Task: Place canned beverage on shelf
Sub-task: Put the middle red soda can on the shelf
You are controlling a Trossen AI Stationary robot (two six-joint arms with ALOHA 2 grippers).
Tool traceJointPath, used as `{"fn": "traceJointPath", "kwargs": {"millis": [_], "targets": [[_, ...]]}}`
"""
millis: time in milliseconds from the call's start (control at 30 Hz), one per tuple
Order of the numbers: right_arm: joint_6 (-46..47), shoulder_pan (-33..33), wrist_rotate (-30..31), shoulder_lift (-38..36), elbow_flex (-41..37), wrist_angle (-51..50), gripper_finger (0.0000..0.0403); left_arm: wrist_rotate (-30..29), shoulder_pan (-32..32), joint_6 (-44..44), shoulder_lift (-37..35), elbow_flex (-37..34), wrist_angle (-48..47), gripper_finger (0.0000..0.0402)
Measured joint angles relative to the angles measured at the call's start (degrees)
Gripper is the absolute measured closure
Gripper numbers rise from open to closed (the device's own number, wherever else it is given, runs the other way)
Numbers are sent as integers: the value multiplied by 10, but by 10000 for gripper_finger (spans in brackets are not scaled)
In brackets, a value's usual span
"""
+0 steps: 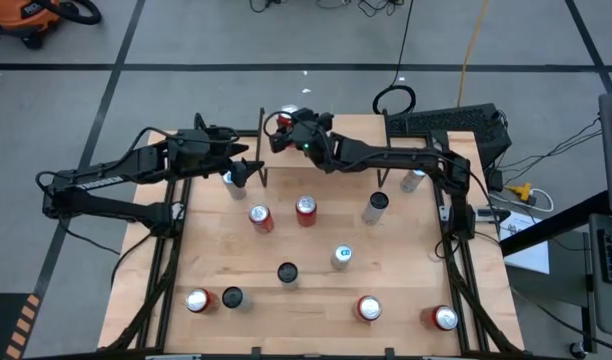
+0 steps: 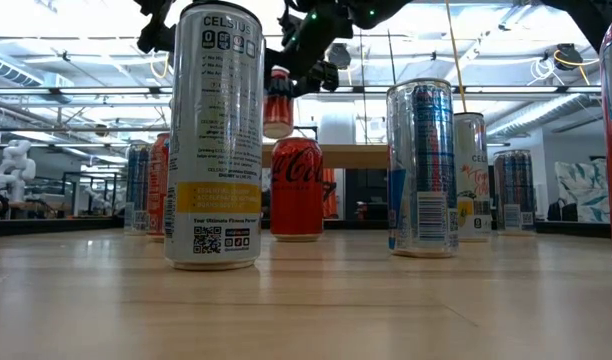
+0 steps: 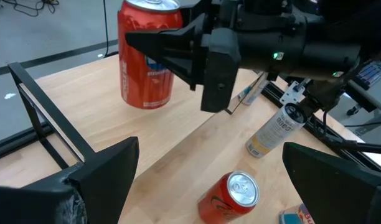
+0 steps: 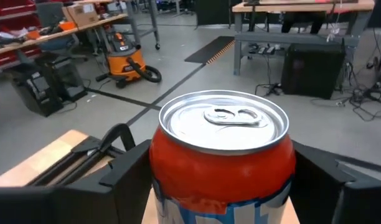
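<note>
The right gripper [image 1: 278, 127] is clamped on a red can [image 4: 223, 155], which is held just above the shelf [image 3: 197, 134]. Just beside it, the left gripper [image 1: 248, 165] hovers, fingers apart.

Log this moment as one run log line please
right gripper: shut on red can, just above shelf | left gripper: open, waiting beside | placement: not released
</note>
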Motion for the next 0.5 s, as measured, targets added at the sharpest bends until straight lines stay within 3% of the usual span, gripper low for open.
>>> {"fn": "traceJointPath", "kwargs": {"millis": [200,300,500], "targets": [[-11,1,4,0,0,0,126,2,0,1,0,0,-12,2],[-7,1,48,2,0,1,126,2,0,1,0,0,-26,2],[52,0,59,3,-44,56,126,10,0,0,0,0,-45,2]]}}
